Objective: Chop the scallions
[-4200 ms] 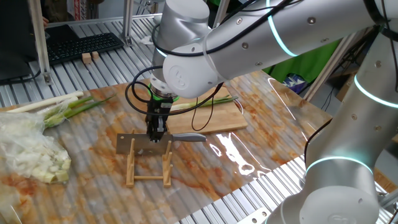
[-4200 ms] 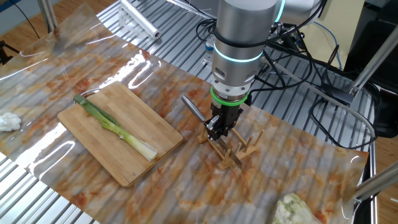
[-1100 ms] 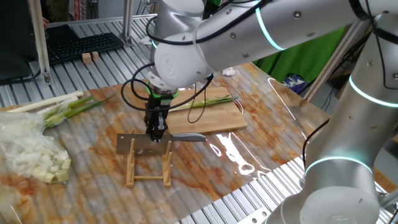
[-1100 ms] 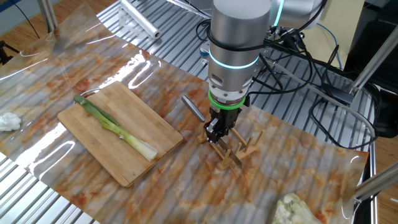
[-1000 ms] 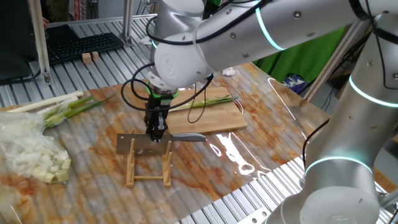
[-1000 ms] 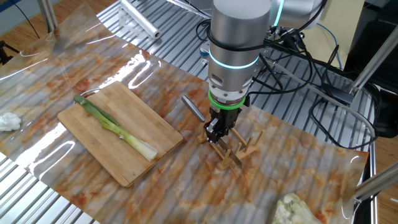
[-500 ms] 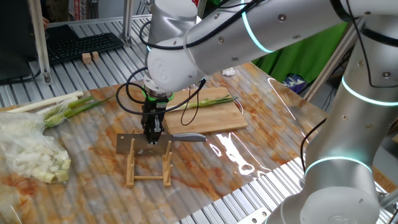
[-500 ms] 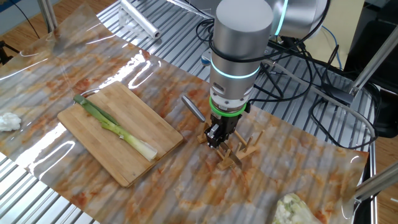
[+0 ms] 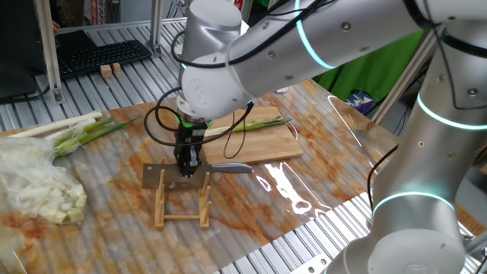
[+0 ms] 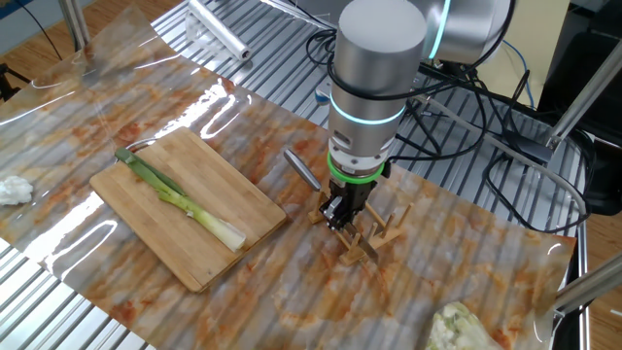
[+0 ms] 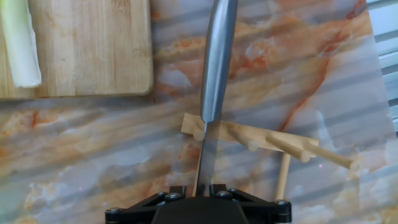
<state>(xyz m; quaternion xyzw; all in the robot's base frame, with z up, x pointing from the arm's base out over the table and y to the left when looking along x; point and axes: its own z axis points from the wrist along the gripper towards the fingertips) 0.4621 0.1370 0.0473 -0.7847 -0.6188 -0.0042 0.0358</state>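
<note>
Right now your gripper (image 10: 337, 216) straddles the knife (image 11: 214, 68) in its wooden rack (image 9: 182, 202); whether the jaws are pinching the blade, you cannot tell. Beside the rack, one scallion lies on the cutting board (image 10: 219, 190).

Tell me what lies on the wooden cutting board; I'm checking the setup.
On the light wooden cutting board lies one scallion stalk, white root end toward the near corner, green leaves toward the far one. The board beneath it is mostly visible.

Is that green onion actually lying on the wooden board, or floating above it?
Touching. The other fixed view shows the scallion lying flat along the cutting board, with no gap or shadow under it. The hand view shows its white end resting on the wood.
</note>
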